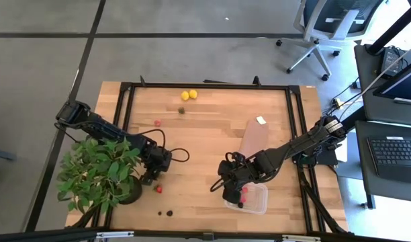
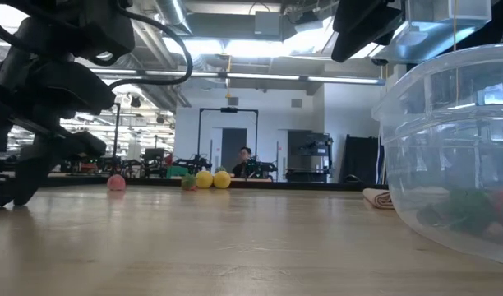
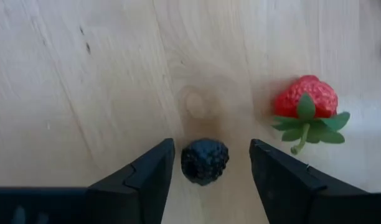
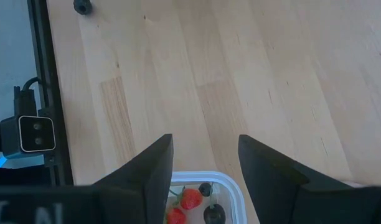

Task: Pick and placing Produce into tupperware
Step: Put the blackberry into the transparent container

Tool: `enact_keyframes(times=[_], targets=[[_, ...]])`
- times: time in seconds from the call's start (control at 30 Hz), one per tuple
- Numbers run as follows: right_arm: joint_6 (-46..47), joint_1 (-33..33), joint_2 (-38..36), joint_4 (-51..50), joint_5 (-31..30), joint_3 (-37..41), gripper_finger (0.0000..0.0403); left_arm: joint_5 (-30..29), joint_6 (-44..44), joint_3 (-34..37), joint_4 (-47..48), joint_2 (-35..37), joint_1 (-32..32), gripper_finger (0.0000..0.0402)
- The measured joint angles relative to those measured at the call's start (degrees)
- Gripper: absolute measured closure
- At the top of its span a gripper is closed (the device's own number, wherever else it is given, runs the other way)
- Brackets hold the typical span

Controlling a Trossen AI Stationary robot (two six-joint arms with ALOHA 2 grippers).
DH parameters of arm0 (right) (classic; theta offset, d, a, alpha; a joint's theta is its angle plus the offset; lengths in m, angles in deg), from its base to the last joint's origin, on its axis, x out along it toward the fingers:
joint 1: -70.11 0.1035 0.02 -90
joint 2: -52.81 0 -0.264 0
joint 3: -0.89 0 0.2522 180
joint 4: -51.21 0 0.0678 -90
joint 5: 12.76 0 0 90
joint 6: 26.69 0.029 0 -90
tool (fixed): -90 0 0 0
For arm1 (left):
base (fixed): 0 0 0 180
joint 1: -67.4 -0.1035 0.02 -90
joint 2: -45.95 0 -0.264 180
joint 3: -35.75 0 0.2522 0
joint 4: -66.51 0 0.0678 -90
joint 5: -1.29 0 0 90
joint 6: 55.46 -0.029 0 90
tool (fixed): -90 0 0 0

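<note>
No writing, label, brand, number or sign can be read in any view, neither on the bench (image 1: pixel 212 134), nor on the arms, nor in the room behind.

Left tool (image 3: pixel 209 171) (image 4: pixel 205 165) low, right tool raised, both jaws apart

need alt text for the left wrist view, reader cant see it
A dark blackberry lies on the wooden table between the open fingers of the left gripper, which do not touch it. A red strawberry with green leaves lies nearby, outside the fingers.
</note>
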Motion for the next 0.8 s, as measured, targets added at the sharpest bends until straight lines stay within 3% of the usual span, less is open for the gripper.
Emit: enact_keyframes(times=[0.5, 0.8], targets=[[-0.2, 0.0, 0.0, 0.0, 0.0, 0.0, 0.0219, -3.3, -1.6, 0.1, 0.4, 0.0, 0.2, 0.0201], [-0.2, 0.0, 0.0, 0.0, 0.0, 0.0, 0.0219, -6.5, -1.5, 0.1, 0.7, 0.0, 0.5, 0.0248]])
